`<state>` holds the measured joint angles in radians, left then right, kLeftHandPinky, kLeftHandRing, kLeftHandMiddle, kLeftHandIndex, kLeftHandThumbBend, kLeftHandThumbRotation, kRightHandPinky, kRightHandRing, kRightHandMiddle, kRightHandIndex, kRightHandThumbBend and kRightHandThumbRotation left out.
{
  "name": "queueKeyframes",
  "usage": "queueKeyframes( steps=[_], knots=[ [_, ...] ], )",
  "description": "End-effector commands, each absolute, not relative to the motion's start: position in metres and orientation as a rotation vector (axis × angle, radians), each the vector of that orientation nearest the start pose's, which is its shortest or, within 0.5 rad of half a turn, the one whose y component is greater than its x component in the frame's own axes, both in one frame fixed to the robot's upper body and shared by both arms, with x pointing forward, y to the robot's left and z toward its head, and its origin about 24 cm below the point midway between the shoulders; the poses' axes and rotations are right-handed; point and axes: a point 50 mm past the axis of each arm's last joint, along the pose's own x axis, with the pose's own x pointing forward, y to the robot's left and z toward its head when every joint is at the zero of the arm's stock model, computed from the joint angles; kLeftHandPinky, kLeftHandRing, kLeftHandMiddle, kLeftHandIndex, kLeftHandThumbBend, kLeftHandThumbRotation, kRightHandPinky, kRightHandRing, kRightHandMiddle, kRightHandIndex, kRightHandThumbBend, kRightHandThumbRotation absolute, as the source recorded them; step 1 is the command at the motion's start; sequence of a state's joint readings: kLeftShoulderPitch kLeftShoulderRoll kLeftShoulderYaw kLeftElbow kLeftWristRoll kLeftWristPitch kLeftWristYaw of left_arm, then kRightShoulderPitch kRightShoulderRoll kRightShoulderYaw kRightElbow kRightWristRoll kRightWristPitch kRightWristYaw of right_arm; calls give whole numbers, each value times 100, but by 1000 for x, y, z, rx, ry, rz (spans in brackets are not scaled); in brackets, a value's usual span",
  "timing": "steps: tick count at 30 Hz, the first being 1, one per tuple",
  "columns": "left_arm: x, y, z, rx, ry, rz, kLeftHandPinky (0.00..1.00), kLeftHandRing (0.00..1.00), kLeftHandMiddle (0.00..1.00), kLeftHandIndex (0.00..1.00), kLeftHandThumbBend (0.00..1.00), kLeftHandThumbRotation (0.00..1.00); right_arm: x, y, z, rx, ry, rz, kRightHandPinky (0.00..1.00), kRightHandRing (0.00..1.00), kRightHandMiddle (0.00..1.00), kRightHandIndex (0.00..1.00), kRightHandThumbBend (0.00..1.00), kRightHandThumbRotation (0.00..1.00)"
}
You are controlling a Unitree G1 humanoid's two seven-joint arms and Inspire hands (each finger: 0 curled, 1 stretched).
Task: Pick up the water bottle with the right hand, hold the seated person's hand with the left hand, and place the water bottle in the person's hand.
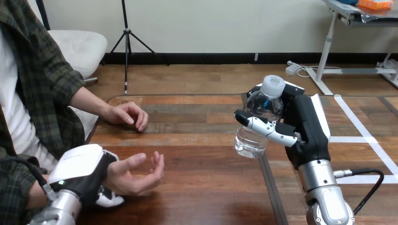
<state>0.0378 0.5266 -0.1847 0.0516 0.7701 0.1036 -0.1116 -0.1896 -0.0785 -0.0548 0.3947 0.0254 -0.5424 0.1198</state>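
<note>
Centre right, the water bottle (257, 136) is gripped by the right robot hand (305, 126); lower left, the person's wrist (113, 171) is clasped by the left robot hand (82, 171). Guiding the open palm (136, 180) right toward the bottle is due next.

Bright even light, faint soft shadows, mild sheen on table (211, 197)

Head camera: we looked forward and down across the wooden table (197, 154), close over its near part; the seated person (33, 93) sat at our left.
</note>
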Motion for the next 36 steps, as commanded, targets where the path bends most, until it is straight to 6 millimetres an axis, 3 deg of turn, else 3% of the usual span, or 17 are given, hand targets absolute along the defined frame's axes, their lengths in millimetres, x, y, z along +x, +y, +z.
queueKeyframes(
  steps=[1, 36],
  knots=[
    [233, 203, 7, 1218, 191, -304, 33, 41, 47, 50, 76, 0, 296, -156, 87, -53, -481, 103, 35, 40, 44, 44, 56, 0],
    [230, 196, 11, 1148, 88, -175, 39, 44, 49, 50, 73, 0, 296, -157, 87, -74, -485, 95, 38, 42, 45, 46, 56, 0]
  ],
)
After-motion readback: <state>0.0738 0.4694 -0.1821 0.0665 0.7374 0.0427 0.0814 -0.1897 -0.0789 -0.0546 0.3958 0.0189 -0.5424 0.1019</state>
